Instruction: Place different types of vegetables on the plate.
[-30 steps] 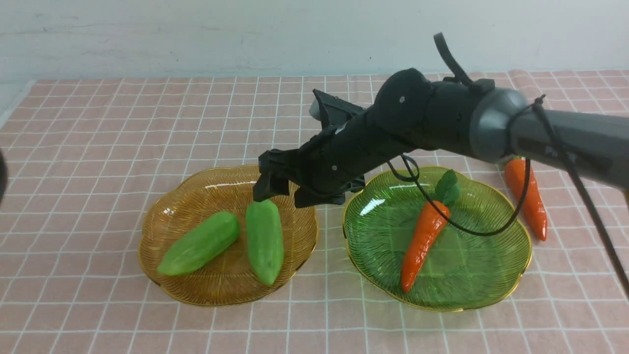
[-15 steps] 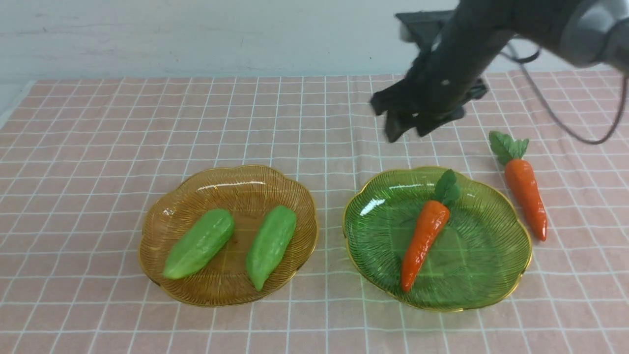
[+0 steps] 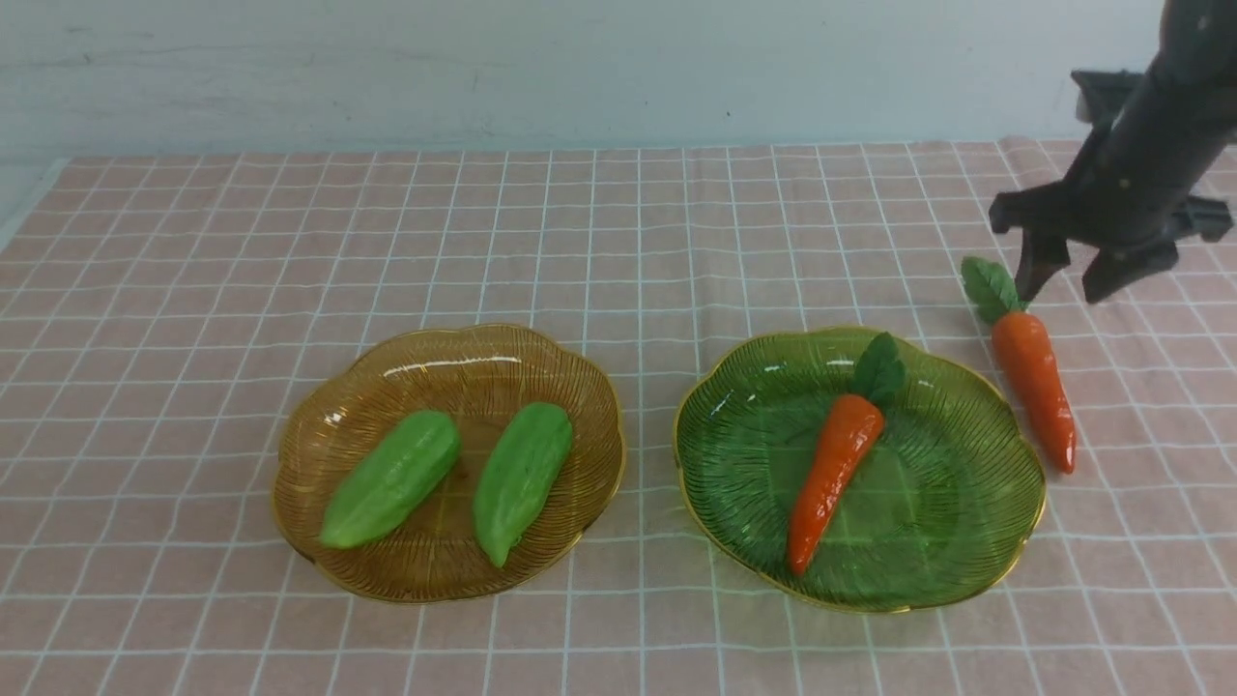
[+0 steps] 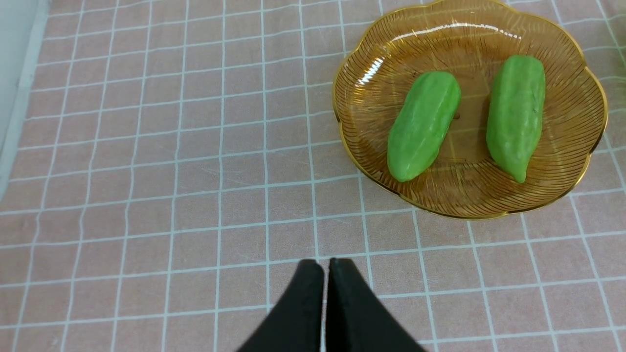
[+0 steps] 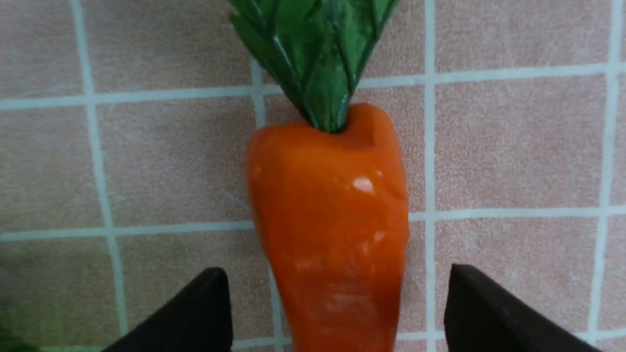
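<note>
Two light-green gourds lie side by side in the amber plate; the left wrist view shows them too. One carrot lies in the green plate. A second carrot lies on the cloth right of that plate. My right gripper is open and hovers above this carrot's leafy end; in the right wrist view the carrot lies between my spread fingers. My left gripper is shut and empty, over bare cloth beside the amber plate.
A pink checked cloth covers the table. Its left edge meets a pale surface, and a white wall stands at the back. The two plates sit close together near the front.
My right arm let go of a gourd on the amber plate, rose, and swung right across the table to above the carrot on the cloth. The gourd settled, tilted.
</note>
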Controlling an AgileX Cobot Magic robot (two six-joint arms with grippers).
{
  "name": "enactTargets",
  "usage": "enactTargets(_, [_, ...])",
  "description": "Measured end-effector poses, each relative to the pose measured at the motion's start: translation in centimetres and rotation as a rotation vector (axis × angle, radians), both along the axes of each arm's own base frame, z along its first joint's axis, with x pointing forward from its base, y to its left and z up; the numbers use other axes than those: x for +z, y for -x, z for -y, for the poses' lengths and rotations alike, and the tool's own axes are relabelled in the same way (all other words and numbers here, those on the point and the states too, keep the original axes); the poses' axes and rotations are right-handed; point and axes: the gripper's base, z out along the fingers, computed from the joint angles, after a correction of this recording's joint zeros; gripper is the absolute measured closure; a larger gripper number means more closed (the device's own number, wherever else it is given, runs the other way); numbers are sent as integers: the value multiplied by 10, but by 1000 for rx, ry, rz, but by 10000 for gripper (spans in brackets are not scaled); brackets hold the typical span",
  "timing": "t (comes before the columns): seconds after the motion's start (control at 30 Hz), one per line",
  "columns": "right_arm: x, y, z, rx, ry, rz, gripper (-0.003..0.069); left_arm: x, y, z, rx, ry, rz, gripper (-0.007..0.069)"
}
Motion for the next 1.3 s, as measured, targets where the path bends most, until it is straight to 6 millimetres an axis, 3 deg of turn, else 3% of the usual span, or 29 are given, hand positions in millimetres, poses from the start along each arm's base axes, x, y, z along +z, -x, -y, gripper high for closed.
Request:
enactTargets(0.1, [-9, -1, 1, 4, 15, -16, 234, 0, 0, 0, 5, 3, -4, 628])
enactTargets(0.2, [-8, -1, 3, 11, 40, -14, 400, 0, 0, 0, 5, 3, -5, 628])
enactTargets(0.37, [10, 1, 7, 9, 56, 25, 393, 0, 0, 0, 6, 4, -5, 628])
enactTargets(0.47, [47, 7, 10, -7, 44, 101, 393, 0, 0, 0, 6, 4, -5, 628])
enactTargets(0.5, [68, 13, 10, -15, 28, 141, 393, 0, 0, 0, 6, 4, -5, 628])
enactTargets(0.63, [117, 37, 2, -32, -57, 228, 393, 0, 0, 0, 6, 3, -6, 628])
enactTargets(0.77, [133, 67, -18, -11, -149, 219, 393, 0, 0, 0, 6, 3, -6, 628])
enactTargets(0.9, [112, 89, -45, 43, -170, 117, 393, 0, 0, 0, 6, 3, -6, 628])
enactTargets(1.03, [75, 106, -71, 116, -151, -16, 393, 0, 0, 0, 6, 3, -6, 628])
enactTargets(1.17, [58, 108, -83, 141, -146, -44, 386, 0, 0, 0, 6, 3, -6, 628])
enactTargets(1.3, [53, 106, -87, 145, -146, -37, 309, -1, 0, 0, 7, 3, -8, 628])
